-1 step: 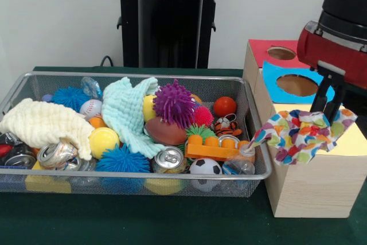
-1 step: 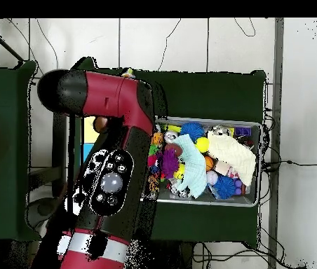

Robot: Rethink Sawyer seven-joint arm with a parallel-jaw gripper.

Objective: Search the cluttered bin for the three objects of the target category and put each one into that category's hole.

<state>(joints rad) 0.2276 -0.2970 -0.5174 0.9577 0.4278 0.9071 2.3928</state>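
Your black claw (image 1: pixel 328 102) is clamped on the multicoloured spotted cloth (image 1: pixel 304 133), held over the wooden box's yellow panel (image 1: pixel 352 142), apparently awaiting deposit.

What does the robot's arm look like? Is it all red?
Not all red. The arm is shiny red with chunky black rounded joints. Seen from above, one black section has a panel of round buttons with a grey knob in the middle, and there's a silvery band lower down. The gripper at the end is black, under a red and silver wrist.
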